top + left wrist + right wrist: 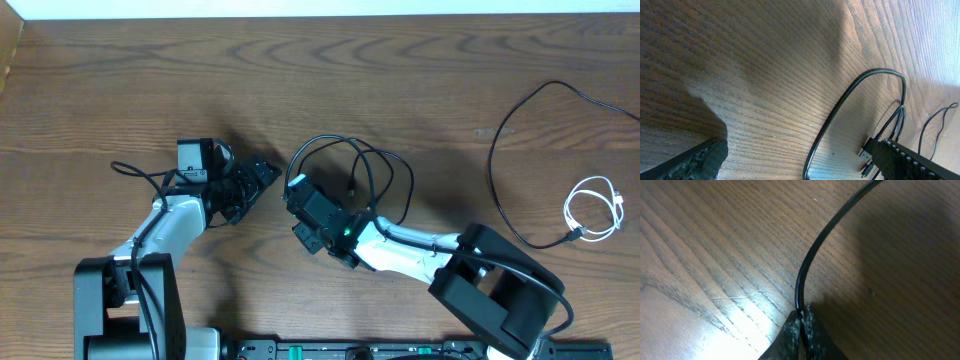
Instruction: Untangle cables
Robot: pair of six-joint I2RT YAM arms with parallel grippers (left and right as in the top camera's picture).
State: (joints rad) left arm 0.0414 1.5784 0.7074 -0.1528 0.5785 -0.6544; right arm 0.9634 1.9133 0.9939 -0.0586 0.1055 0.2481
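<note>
A tangle of black cables (pixel 352 172) loops on the wooden table at centre. My right gripper (pixel 294 186) sits at the loop's left end, shut on one black cable (pixel 812 262), pinched between the fingertips (pixel 801 322). My left gripper (pixel 262 172) is open just left of the tangle, empty. In the left wrist view a black cable loop (pixel 850 95) and small plug ends (pixel 867 152) lie between its fingers (pixel 800 157). Another long black cable (pixel 505 135) lies apart at the right, and a short white cable (pixel 592 208) is coiled at the far right.
The table's left edge (pixel 10 60) and far edge (pixel 320 16) bound the wooden surface. Thicker black wires (pixel 140 175) run along the left arm. The arm bases (pixel 130 300) stand at the near edge.
</note>
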